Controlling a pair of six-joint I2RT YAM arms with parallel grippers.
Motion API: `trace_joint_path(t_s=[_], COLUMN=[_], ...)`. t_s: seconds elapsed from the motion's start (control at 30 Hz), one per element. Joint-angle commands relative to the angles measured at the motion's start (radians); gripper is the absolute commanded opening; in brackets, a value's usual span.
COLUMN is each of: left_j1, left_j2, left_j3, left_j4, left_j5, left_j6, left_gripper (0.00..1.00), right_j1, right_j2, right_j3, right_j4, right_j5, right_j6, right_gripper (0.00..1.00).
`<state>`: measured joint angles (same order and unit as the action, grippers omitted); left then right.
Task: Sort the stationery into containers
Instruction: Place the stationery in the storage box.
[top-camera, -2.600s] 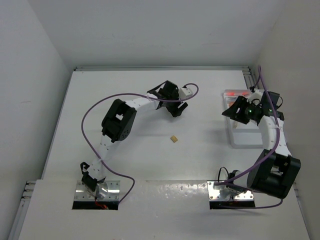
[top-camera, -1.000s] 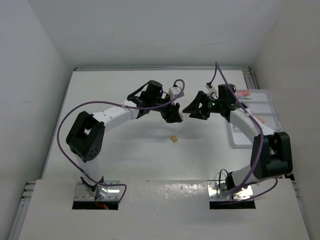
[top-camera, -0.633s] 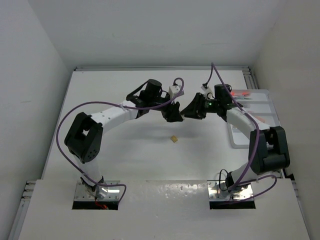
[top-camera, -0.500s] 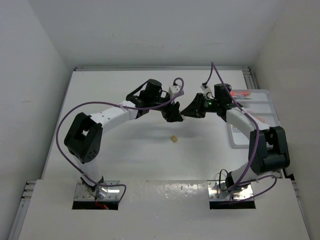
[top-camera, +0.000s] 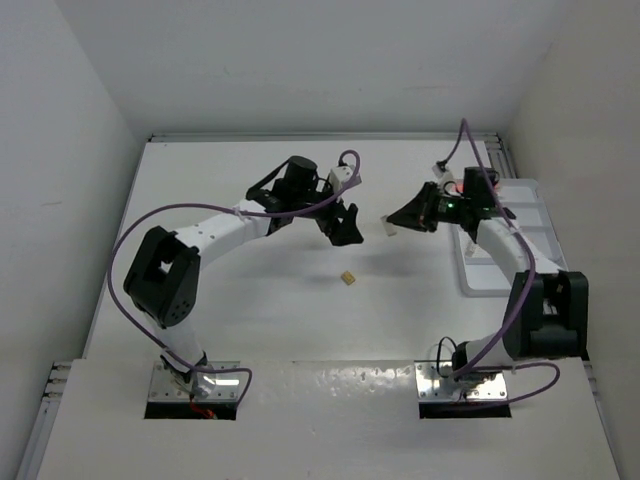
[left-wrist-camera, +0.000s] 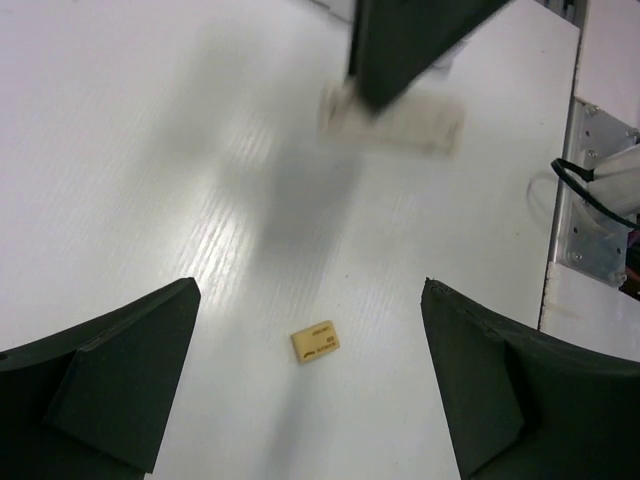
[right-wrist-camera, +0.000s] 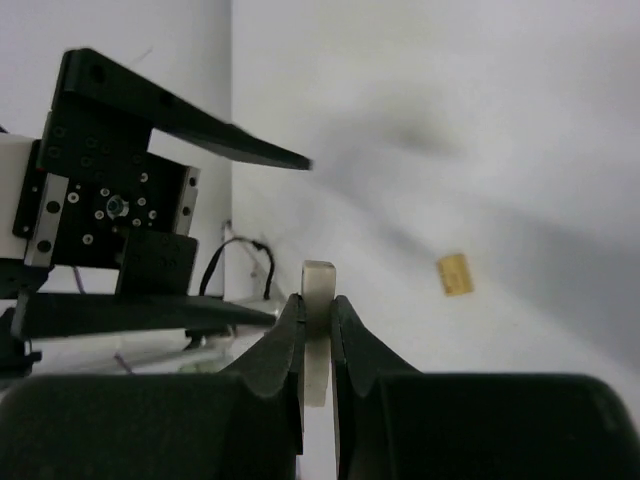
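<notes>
1. Right gripper (right-wrist-camera: 318, 300) pinches a grey-white eraser (right-wrist-camera: 318, 276) edge-on; jaws narrow, clamped on it; it hangs over mid-table, left of the white tray (top-camera: 478, 282).
2. Left gripper (left-wrist-camera: 308, 300) gapes wide, holding nothing; a gap separates the two grippers.
3. Tan eraser (top-camera: 347, 279) lies flat on the table (top-camera: 250, 320), nearer the bases than both grippers; bare surface all round it.

small tan eraser block (top-camera: 347, 279), flat on worktop approx centre, well apart from tray, grey-white eraser block (right-wrist-camera: 318, 278), off the worktop, pinched edge-on in right gripper (right-wrist-camera: 317, 310), white shallow divided tray (top-camera: 533, 205), lengthwise along worktop's right edge
</notes>
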<state>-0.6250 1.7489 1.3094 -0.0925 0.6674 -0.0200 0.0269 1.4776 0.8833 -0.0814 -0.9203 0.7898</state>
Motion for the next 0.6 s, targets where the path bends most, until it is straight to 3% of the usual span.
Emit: trace_joint_path(t_s=[0.0, 0.03, 0.1, 0.23, 0.3, 0.37, 0.57], left_j1=[0.057, 0.082, 0.106, 0.169, 0.188, 0.194, 0.199], left_j2=[-0.071, -0.077, -0.092, -0.129, -0.137, -0.132, -0.121], left_j3=[0.001, -0.001, -0.004, -0.044, -0.061, -0.059, -0.053], left_j4=[-0.027, -0.038, -0.075, -0.096, -0.101, -0.108, -0.102], left_j5=[-0.003, -0.002, 0.000, 0.000, 0.000, -0.002, -0.005], left_j6=[-0.012, -0.005, 0.015, 0.051, 0.054, 0.043, 0.031], left_gripper=[1.00, 1.00, 1.00, 1.00, 1.00, 1.00, 1.00], right_j1=[-0.122, -0.146, -0.226, -0.341, -0.355, -0.380, -0.530], right_j2=[-0.072, -0.083, -0.140, -0.296, -0.383, -0.411, -0.427], right_j3=[0.075, 0.112, 0.131, 0.054, -0.016, -0.050, -0.118], right_j4=[-0.235, -0.304, -0.470, -0.543, -0.517, -0.466, -0.433], right_j5=[-0.009, 0.054, 0.153, 0.412, 0.634, 0.855, 0.917], right_j6=[-0.237, -0.376, -0.493, -0.739, -0.815, -0.822, -0.752], right_gripper=[0.00, 0.00, 0.00, 0.00, 0.00, 0.00, 0.00])
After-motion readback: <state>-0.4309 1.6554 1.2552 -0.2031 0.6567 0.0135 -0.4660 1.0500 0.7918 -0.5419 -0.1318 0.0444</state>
